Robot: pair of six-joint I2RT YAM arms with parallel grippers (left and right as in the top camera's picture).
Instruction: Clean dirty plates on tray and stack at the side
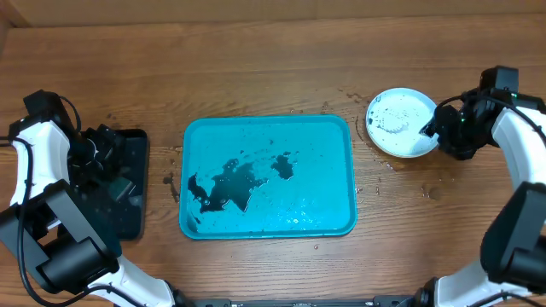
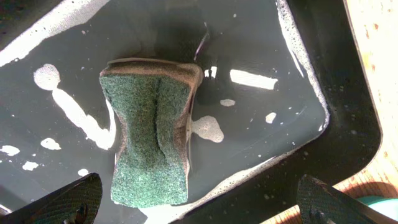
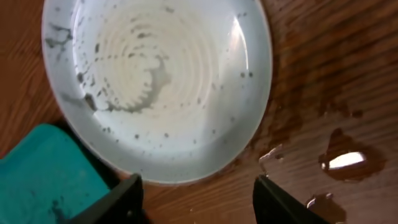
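The turquoise tray [image 1: 324,145] lies mid-table with black smears [image 1: 235,183] and water on it and no plate on it. Its corner shows in the right wrist view [image 3: 43,168]. One pale round plate [image 1: 399,122] sits on the wood to the tray's right, wet and flecked with black [image 3: 155,87]. I cannot tell whether other plates lie under it. My right gripper [image 1: 432,128] is open and empty at the plate's right edge, its fingers [image 3: 199,199] well above the rim. My left gripper [image 1: 107,152] is open and empty [image 2: 199,208] above a green sponge [image 2: 149,137].
The sponge lies in soapy water in a small black tray [image 2: 348,93] at the table's left [image 1: 132,217]. Water drops and puddles [image 3: 345,158] spot the wood around the plate and the turquoise tray's right side.
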